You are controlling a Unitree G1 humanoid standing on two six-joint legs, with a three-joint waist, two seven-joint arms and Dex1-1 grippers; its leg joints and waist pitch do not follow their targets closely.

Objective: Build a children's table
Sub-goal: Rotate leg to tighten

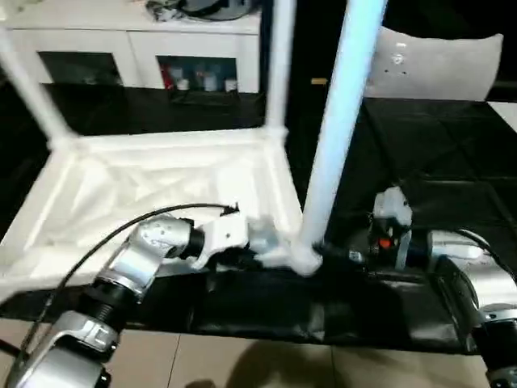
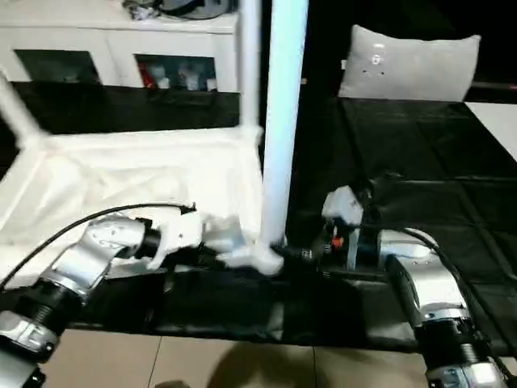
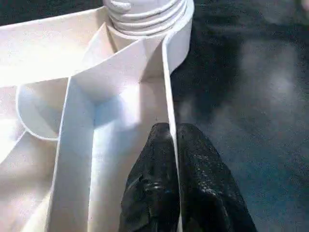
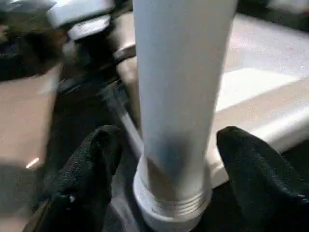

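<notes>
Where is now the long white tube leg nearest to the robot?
The long white tapered tube leg stands upright in the near right corner socket of the white ribbed plastic tabletop, between the open right gripper's black fingers.

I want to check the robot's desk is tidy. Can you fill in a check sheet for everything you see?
Surface: black cover, dark and shiny.
Job's things: white tabletop lies upside down, ribs up. Three legs stand in its corners; the near leg is upright in its corner socket.
Clutter: nothing seen on the cover.
Grippers: left gripper has its jaws shut on the tabletop's thin side wall. Right gripper has its jaws open, one each side of the near leg, not touching.
Cables: a black cable loops over the left arm.
Surroundings: white cabinet behind, grey cushion, tan floor.
</notes>
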